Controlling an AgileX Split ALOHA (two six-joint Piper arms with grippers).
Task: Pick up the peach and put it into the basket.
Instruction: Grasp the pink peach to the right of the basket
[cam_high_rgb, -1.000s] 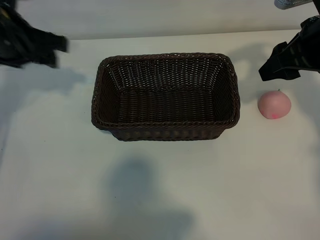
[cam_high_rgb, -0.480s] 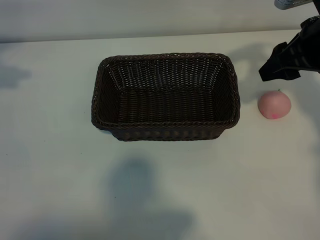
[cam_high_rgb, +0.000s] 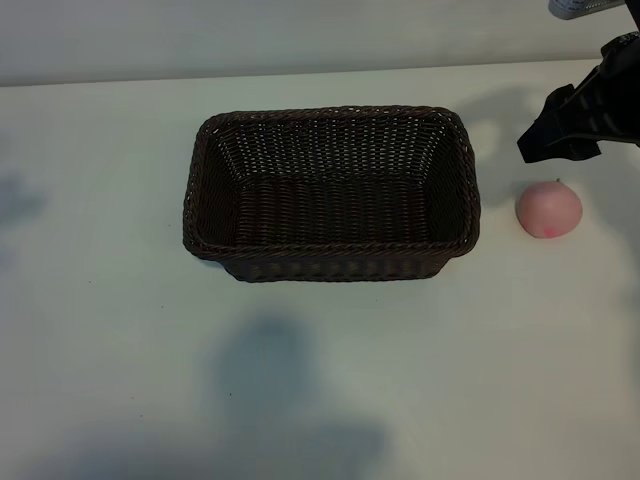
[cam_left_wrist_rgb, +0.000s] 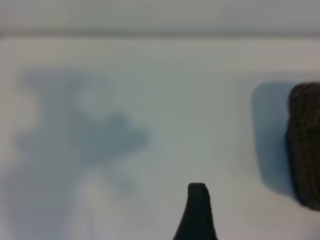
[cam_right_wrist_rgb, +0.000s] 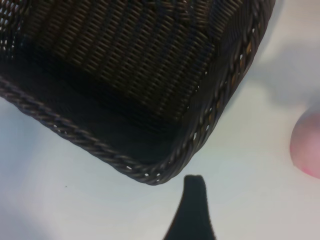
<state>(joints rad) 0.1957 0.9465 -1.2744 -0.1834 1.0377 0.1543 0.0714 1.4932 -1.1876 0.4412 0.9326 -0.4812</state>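
Note:
The pale-pink peach (cam_high_rgb: 548, 209) lies on the white table, just right of the basket (cam_high_rgb: 330, 248) and apart from it. The dark-brown woven basket sits mid-table with nothing inside. My right gripper (cam_high_rgb: 566, 128) hovers behind the peach near the table's far right, open and holding nothing. In the right wrist view one dark finger (cam_right_wrist_rgb: 194, 205) shows beyond the basket's corner (cam_right_wrist_rgb: 150, 172), with the peach (cam_right_wrist_rgb: 307, 150) at the frame's edge. My left gripper is outside the exterior view; its wrist view shows one finger (cam_left_wrist_rgb: 197, 212) over bare table and an end of the basket (cam_left_wrist_rgb: 305, 145).
A grey object (cam_high_rgb: 590, 8) pokes in at the far right corner. The table's back edge (cam_high_rgb: 300, 72) runs behind the basket. Open table surface lies in front of the basket and to its left.
The left arm has drawn back out of the exterior view to the left, leaving only a faint shadow. The right arm, peach and basket have not moved.

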